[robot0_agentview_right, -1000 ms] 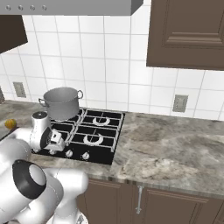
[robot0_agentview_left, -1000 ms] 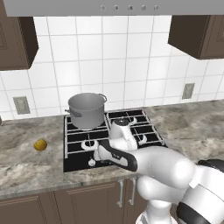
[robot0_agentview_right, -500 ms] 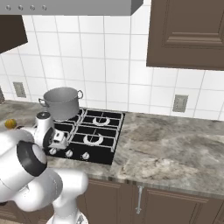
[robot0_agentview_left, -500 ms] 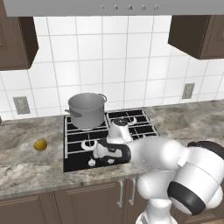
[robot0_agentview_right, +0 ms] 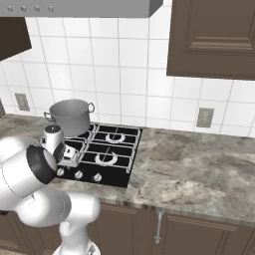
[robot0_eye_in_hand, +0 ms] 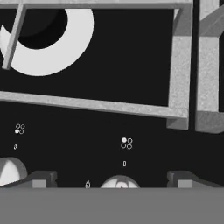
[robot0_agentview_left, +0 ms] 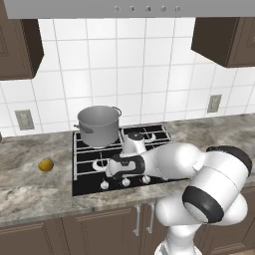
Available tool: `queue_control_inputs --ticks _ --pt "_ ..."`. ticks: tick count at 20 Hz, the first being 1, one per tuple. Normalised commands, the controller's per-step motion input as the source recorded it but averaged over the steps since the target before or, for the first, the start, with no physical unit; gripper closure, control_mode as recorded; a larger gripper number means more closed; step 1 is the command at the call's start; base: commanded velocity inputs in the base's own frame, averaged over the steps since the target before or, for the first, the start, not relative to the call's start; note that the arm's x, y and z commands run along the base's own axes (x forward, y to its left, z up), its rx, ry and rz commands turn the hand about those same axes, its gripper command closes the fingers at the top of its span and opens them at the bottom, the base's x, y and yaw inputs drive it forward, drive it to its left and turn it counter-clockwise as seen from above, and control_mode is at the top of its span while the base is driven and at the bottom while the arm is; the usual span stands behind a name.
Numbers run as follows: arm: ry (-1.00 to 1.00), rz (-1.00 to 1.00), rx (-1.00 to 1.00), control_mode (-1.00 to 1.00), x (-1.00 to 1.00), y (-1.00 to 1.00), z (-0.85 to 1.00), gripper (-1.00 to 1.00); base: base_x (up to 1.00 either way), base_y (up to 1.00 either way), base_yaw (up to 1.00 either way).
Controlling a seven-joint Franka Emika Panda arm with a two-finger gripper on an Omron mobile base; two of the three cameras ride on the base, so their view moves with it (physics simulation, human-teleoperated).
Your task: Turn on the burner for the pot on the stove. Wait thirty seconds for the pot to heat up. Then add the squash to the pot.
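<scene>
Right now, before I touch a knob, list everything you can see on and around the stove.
pot: one, grey metal, back left burner of the stove.
stove: one, black glass, set in the counter.
burners: four, silver-ringed, under grey grates.
knobs: four, silver, along the stove's front edge.
squash: one, yellow-orange, on the counter left of the stove.
counter: one, mottled grey-brown stone.
wall outlets: two, grey, on the white tiles.
gripper: one, dark, open, low over the knobs.
</scene>
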Motion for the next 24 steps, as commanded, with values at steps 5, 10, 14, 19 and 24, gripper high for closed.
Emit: queue_control_inputs --ticks 5,10,14,19,24 --pt "0.0 0.0 0.0 -1.0 -0.05 0.0 -0.14 -1.0 0.0 0.0 0.0" --pt "0.0 0.0 -0.01 -1.0 -0.03 0.0 -0.12 -1.0 0.0 0.0 0.0" --pt "0.0 0.0 0.0 -1.0 0.0 0.0 -0.01 -1.0 0.0 0.0 0.0" --pt "0.0 0.0 0.0 -1.0 -0.19 -0.05 -0.04 -1.0 0.0 0.0 0.0" --pt "0.0 0.0 0.0 -1.0 -0.05 0.0 0.0 -1.0 0.0 0.0 0.0"
